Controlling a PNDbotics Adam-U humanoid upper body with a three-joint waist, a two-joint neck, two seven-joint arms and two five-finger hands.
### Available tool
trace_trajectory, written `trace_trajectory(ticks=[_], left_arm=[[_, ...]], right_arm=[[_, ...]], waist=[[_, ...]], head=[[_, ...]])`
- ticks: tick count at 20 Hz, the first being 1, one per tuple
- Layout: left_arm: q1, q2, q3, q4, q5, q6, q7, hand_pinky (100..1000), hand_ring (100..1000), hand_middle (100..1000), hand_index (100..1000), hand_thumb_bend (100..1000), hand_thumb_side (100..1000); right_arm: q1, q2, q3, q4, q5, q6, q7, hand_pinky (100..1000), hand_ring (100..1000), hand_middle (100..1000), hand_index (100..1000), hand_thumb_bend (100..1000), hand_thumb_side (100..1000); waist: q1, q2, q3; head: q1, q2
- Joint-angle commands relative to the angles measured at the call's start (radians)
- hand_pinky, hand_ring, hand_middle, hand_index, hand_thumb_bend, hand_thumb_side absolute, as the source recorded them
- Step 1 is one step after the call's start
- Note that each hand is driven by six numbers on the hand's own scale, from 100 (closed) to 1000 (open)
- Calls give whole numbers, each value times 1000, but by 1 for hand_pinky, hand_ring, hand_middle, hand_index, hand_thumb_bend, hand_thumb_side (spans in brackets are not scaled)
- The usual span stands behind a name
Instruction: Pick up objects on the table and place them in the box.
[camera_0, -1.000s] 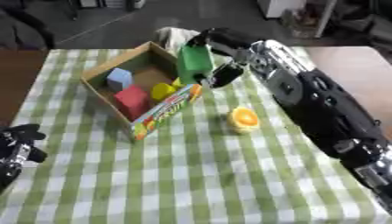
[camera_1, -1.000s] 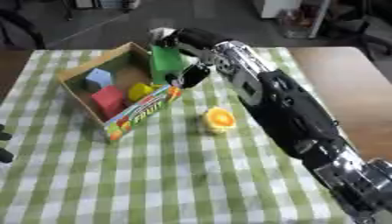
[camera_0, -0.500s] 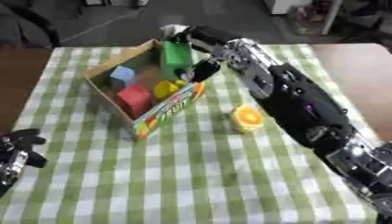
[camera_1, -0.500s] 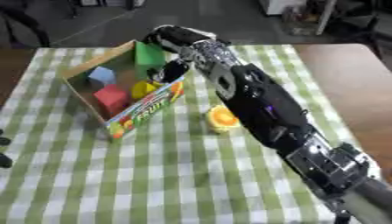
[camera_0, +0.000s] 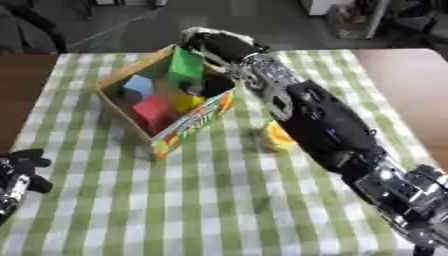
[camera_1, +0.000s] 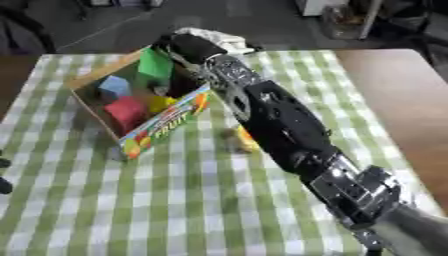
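Your surface wears a green-and-white checked cloth, with bare brown wood showing at the right edge and a dark floor beyond the top. The box sits upper left of centre, holding a blue block, a red block and a yellow piece. Your right hand reaches over the box's far rim, its fingers closed around the green block, which stands inside the box against its far corner. An orange object lies just right of the box, partly hidden by your arm. Your left hand rests at the lower left edge; its fingers are open. Open cloth fills the lower half.
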Motion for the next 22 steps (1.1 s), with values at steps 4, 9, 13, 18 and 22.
trace_trajectory(ticks=[4,9,13,18,22], left_arm=[[-12,10,5,-15,-3,1,4,588,525,647,790,104,604],[-8,14,17,-17,-8,3,16,588,524,647,790,104,604],[-2,17,30,-18,-14,6,30,588,524,647,790,104,603],[1,22,44,-20,-20,8,45,588,523,646,790,106,603],[1,23,47,-21,-22,9,49,588,523,646,790,106,603]], right_arm=[[-2,-12,-16,-24,19,-33,-6,771,891,901,960,357,518],[40,-72,-38,-154,-66,-27,0,762,902,865,928,267,478],[108,-138,-48,-270,-137,-41,31,763,906,854,921,224,456],[240,-227,-42,-413,-225,-37,99,772,920,868,933,193,472],[355,-276,-6,-522,-296,-12,169,785,937,892,948,188,553]], waist=[[-3,-6,-14],[-10,-7,-47],[-16,-10,-75],[-24,-11,-97],[-27,-12,-101]], head=[[11,5],[34,5],[51,5],[73,5],[80,5]])
